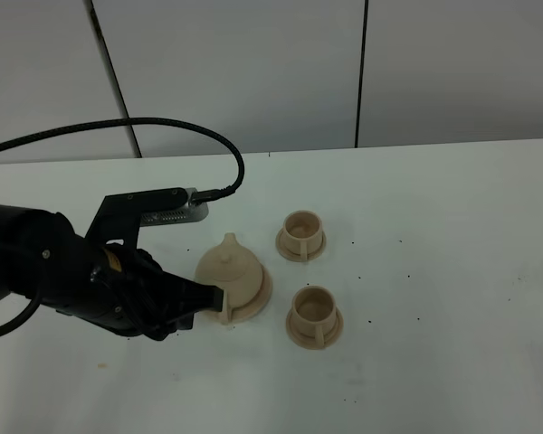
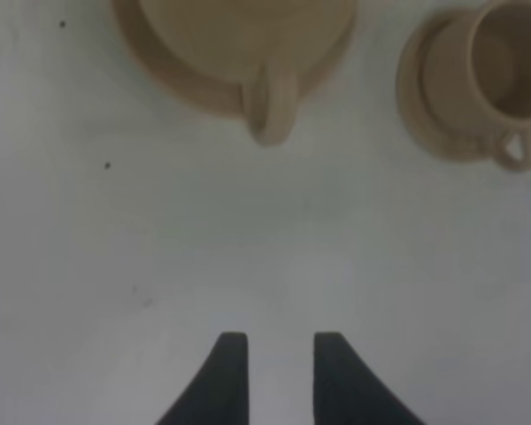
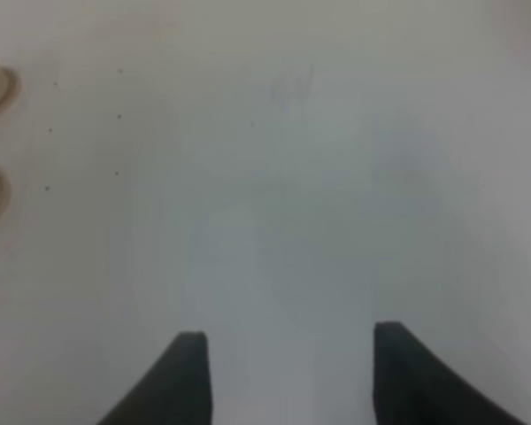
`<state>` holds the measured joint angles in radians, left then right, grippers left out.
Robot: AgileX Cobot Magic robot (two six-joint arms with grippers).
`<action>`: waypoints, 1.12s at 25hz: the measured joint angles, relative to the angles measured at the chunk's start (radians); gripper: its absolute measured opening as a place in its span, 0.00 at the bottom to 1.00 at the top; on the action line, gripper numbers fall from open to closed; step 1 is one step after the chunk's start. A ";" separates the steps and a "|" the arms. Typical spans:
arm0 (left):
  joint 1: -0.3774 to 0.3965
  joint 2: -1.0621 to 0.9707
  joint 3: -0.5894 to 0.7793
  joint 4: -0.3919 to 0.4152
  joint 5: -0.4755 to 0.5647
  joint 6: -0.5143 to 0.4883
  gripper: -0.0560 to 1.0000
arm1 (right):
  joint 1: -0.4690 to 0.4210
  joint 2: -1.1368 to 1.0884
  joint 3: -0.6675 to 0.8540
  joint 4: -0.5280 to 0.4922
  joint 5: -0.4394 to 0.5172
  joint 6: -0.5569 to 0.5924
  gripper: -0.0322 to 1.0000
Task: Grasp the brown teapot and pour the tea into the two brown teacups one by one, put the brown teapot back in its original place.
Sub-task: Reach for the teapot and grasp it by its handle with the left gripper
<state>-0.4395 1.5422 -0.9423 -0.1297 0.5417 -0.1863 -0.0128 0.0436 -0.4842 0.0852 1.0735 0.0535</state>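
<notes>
Facing the teapot (image 1: 231, 271), which sits on its plate (image 1: 268, 291) beside the near cup (image 1: 314, 315) and far cup (image 1: 301, 235), the left gripper (image 2: 280, 338) is empty, its fingers slightly apart. The teapot's handle (image 2: 271, 111) points straight at that gap, though how close is hard to judge. The right gripper (image 3: 290, 332) hangs wide apart over bare table (image 3: 283, 177), seemingly farther off.

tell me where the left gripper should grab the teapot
The loop handle: it juts from the teapot straight toward the left gripper, thin enough to fit between its jaws. Come in from that side; the round belly looks too wide.
</notes>
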 joint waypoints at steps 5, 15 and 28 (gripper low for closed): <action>0.000 0.050 -0.091 0.000 0.072 0.000 0.29 | 0.000 0.000 0.000 0.000 0.000 0.000 0.43; 0.000 0.307 -0.409 -0.001 0.340 -0.027 0.29 | 0.000 0.000 0.000 0.000 0.000 0.000 0.43; 0.000 0.363 -0.470 0.084 0.396 -0.107 0.32 | 0.000 0.000 0.000 0.000 0.000 0.000 0.43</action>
<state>-0.4395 1.9055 -1.4127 -0.0455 0.9378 -0.2933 -0.0128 0.0436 -0.4842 0.0854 1.0735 0.0535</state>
